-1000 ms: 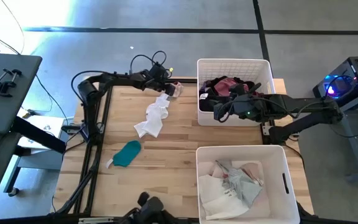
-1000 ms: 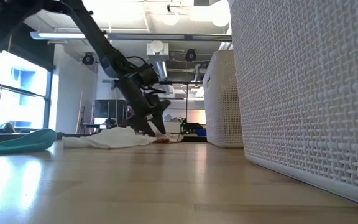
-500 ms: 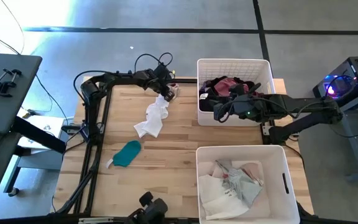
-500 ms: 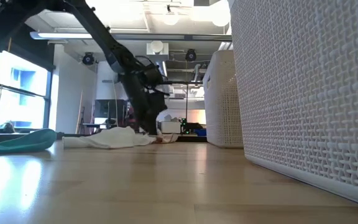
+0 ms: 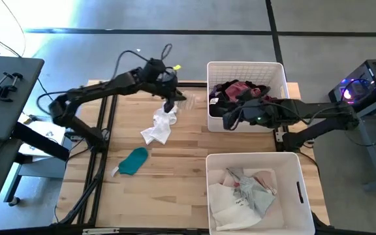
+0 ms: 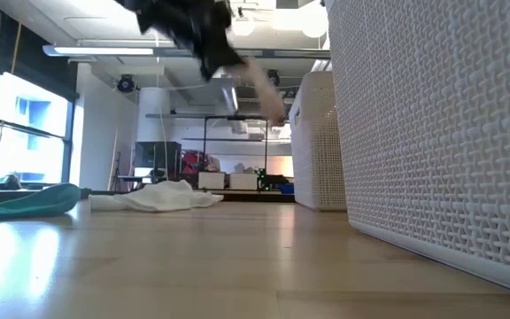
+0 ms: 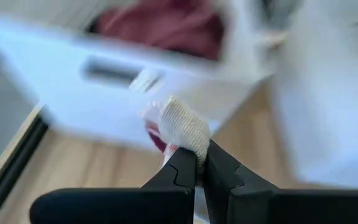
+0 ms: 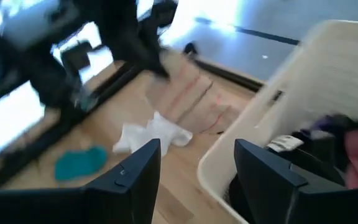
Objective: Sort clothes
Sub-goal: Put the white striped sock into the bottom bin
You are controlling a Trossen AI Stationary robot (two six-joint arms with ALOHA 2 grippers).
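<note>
One pale pink garment (image 5: 175, 98) hangs pinched in the left claw (image 5: 170, 96) above the table (image 5: 175, 153) at 9 o'clock of the far bin (image 5: 245, 67); the grip should hold until beside the spread right claw (image 5: 226, 119).

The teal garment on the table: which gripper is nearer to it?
Left. The left gripper hangs above the table beyond the teal garment; the right gripper is farther, at the far bin.
</note>
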